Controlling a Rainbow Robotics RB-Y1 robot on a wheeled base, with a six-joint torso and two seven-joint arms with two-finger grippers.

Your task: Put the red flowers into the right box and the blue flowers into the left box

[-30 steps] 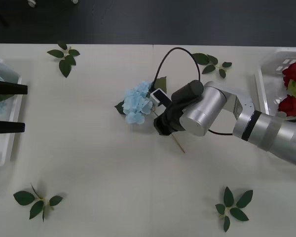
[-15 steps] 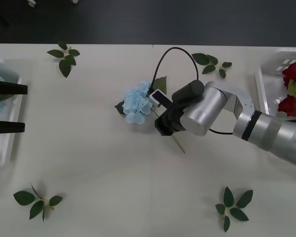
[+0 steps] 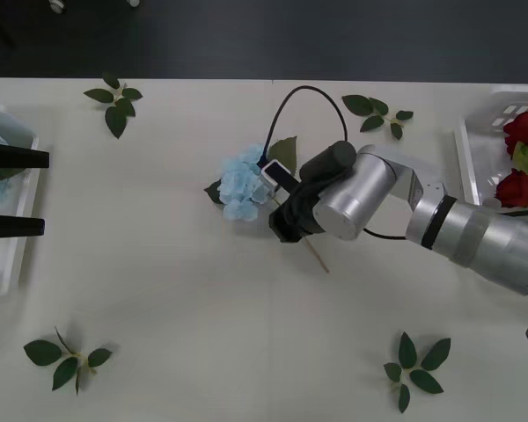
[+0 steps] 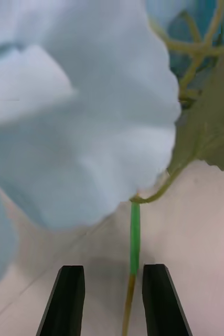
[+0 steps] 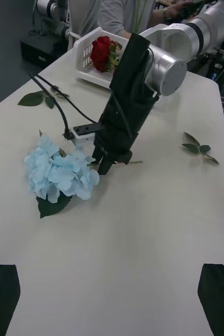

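Open table [image 3: 176, 290] across frame centre and bottom. Blocking centre: blue flower [image 3: 243, 187], right gripper [image 3: 279, 230] beside it. Leaf sprigs [image 3: 66, 359] in corners.

Four leaf sprigs lie on the table [image 3: 202, 308]: two near the far edge [image 3: 114, 101] [image 3: 377, 112], two near the front [image 3: 66, 359] [image 3: 415, 367].

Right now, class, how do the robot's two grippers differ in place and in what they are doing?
The right gripper is down at mid-table, its open fingers either side of the blue flower's green stem; the left gripper is over the left box at the table's edge, nothing between its fingers. The right gripper points down at the table; the left gripper reaches level. Both have black fingers, open.
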